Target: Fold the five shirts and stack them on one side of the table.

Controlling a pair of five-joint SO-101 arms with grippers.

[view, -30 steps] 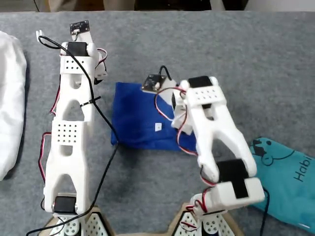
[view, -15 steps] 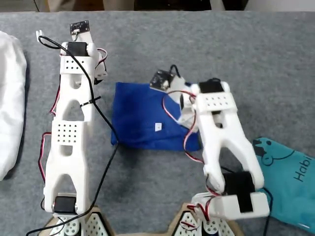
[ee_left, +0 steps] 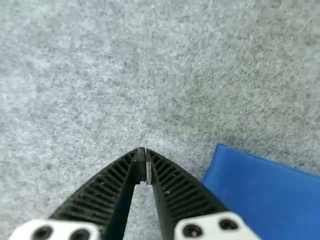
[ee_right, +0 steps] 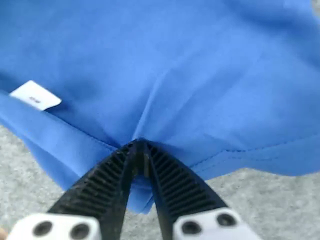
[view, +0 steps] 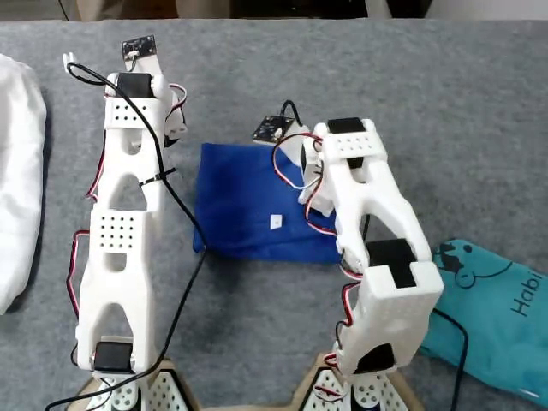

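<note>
Grey table (view: 445, 94), right tool (ee_right: 141, 146) pinching shirt (ee_right: 180, 60)

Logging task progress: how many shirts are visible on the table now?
3. A white shirt at the left edge of the table, a blue shirt in the middle, a teal shirt at the lower right. Others may be hidden or out of frame.

Grey felt-like table cover (view: 479, 103) (evenly lit); a dark strip (view: 300, 8) beyond its far edge.
</note>
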